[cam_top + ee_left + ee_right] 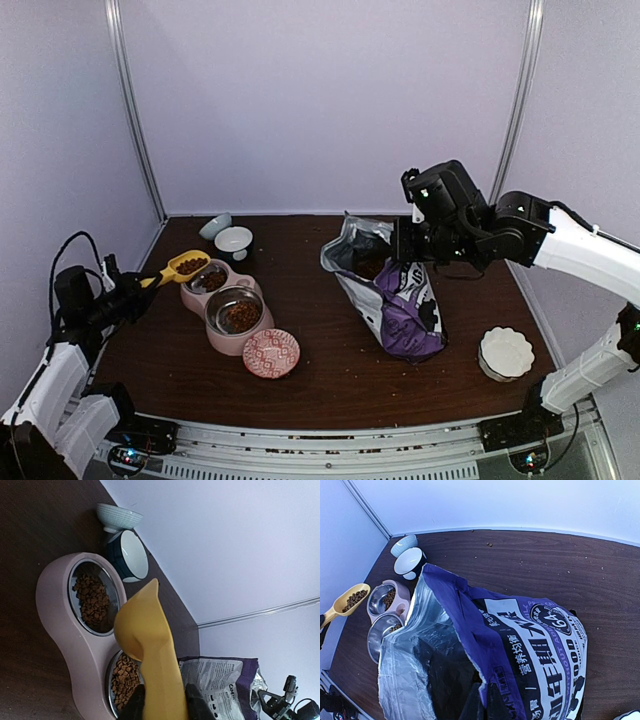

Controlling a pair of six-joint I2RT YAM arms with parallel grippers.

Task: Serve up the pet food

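Observation:
My left gripper (137,287) is shut on the handle of a yellow scoop (183,266) that holds brown kibble and hovers by the far bowl of the pink double feeder (222,335). In the left wrist view the scoop's underside (145,630) hangs above the feeder (55,610). Both steel bowls hold pet food (92,600), also visible in the near bowl (242,316). My right gripper (410,248) is shut on the rim of the open purple bag (405,305), pinching its edge (487,702). The kibble inside the bag is hidden in shadow.
A pale bowl (214,226) and a dark bowl with white inside (234,241) stand behind the feeder. A red patterned dish (271,353) lies in front of it. A white fluted dish (505,352) sits at the right front. Loose crumbs dot the brown tabletop.

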